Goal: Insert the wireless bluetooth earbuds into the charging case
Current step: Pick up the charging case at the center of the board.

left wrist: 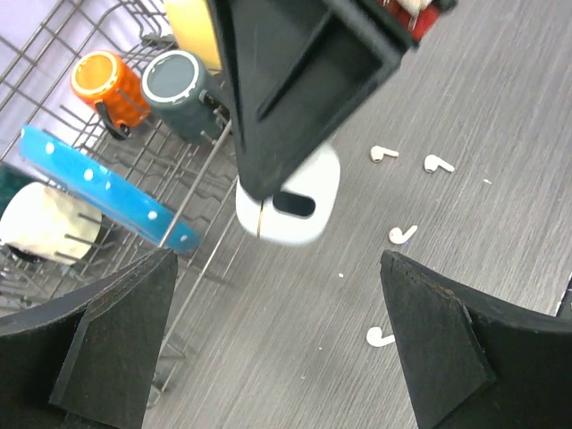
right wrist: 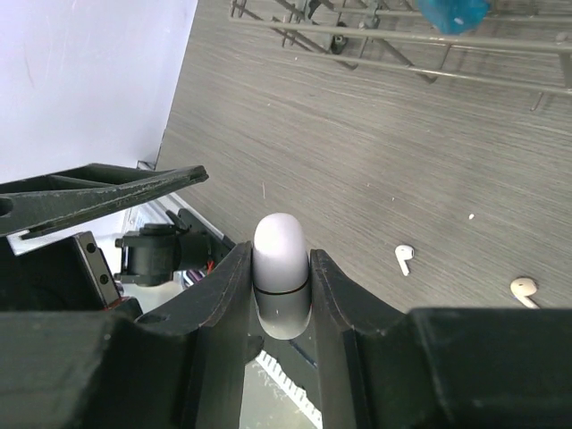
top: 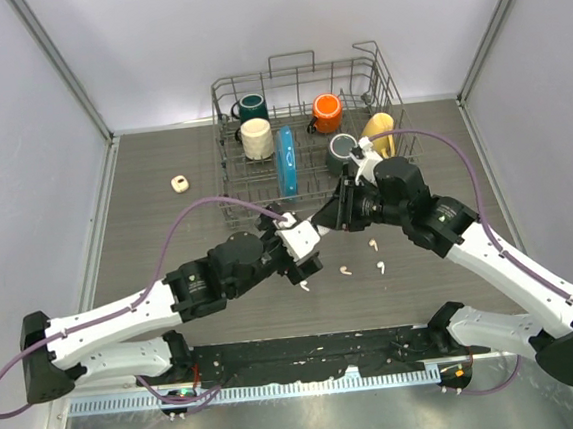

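My right gripper (right wrist: 282, 268) is shut on the white charging case (right wrist: 281, 255), held above the table with its lid seam closed. The case also shows in the left wrist view (left wrist: 299, 201), under the right gripper's black fingers (left wrist: 286, 98). Several tiny white earbuds lie loose on the grey table: two (top: 373, 244) (top: 380, 265) below the right gripper (top: 329, 219), one (top: 345, 270) in the middle, and one (top: 304, 285) just below my left gripper (top: 306, 266). The left gripper (left wrist: 286, 357) is open and empty, with the nearest earbud (left wrist: 380, 337) beside its right finger.
A wire dish rack (top: 230, 159) stands at the back with a teal mug (top: 251, 106), cream mug (top: 256, 138), orange mug (top: 327, 113), grey mug (top: 342, 150), blue plate (top: 286, 160) and a yellow object (top: 379, 129). A small cream item (top: 177, 184) lies to the left.
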